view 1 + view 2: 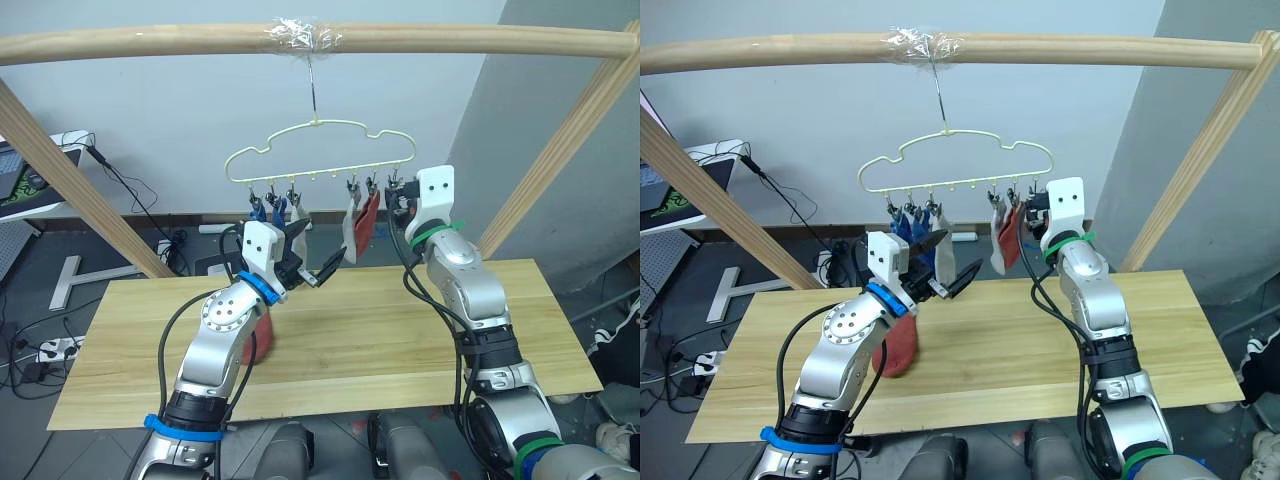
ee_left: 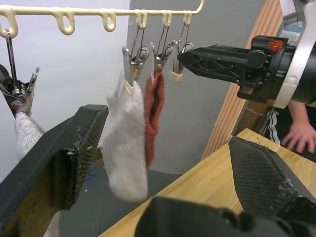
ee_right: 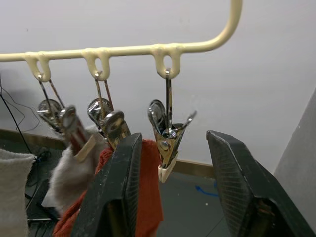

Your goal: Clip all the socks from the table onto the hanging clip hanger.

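Hanger (image 1: 320,152) hangs by its hook from the pole (image 1: 320,40). Clipped so far: two blue socks (image 1: 268,209) and a grey one (image 1: 298,232) on the left clips, another grey sock (image 2: 126,143) and a red sock (image 2: 154,106) on the right side. So five of six look done. Last clip (image 3: 168,140) at the right end is empty. Remaining red sock (image 1: 898,345) lies on the table (image 1: 400,340), partly hidden behind the left arm. Left gripper (image 1: 318,268) is wide open, empty, raised below the hanger. Right gripper (image 3: 175,192) is open too, fingers either side of the empty clip, not squeezing it. Left to do: pick up the red sock and clip it.
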Robot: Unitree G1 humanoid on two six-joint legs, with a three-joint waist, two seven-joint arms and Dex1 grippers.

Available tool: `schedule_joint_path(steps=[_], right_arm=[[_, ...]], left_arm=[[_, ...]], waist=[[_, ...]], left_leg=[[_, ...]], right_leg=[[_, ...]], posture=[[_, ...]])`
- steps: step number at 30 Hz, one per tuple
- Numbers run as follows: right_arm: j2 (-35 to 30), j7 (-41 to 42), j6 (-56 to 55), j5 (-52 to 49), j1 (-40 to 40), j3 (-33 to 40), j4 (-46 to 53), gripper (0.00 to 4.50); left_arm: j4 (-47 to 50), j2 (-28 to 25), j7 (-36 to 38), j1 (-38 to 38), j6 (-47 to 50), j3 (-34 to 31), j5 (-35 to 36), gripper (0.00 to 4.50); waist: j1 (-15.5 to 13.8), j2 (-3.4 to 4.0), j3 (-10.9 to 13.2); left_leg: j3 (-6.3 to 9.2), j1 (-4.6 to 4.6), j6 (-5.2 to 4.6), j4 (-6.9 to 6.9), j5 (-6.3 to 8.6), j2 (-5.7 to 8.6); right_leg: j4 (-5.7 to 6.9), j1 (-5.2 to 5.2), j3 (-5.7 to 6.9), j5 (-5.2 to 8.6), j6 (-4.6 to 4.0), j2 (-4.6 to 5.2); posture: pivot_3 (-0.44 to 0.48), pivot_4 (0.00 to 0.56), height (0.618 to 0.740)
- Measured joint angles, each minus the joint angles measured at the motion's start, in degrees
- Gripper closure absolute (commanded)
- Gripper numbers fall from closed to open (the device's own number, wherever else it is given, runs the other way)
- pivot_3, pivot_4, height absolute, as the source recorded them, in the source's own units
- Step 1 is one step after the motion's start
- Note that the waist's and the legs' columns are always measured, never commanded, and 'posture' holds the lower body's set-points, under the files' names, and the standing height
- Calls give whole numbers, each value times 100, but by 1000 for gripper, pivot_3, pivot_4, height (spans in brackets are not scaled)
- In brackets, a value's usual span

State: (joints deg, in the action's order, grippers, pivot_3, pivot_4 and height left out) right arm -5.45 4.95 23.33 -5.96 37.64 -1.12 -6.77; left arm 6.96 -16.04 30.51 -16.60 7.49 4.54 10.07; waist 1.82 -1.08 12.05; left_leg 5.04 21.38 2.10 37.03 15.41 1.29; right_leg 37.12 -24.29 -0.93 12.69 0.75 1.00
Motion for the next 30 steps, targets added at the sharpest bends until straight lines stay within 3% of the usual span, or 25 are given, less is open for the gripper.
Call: schedule_joint_path(steps=[30], right_arm=[[71, 317, -427, 28, 412, -16, -598, 2343]], left_arm=[[478, 34, 118, -377, 367, -35, 533, 0]], waist=[[-5, 0, 0]], left_leg=[[-2, -1, 0, 1, 0, 0]], right_leg=[[5, 0, -1, -1, -1, 1]], posture=[[21, 175, 740]])
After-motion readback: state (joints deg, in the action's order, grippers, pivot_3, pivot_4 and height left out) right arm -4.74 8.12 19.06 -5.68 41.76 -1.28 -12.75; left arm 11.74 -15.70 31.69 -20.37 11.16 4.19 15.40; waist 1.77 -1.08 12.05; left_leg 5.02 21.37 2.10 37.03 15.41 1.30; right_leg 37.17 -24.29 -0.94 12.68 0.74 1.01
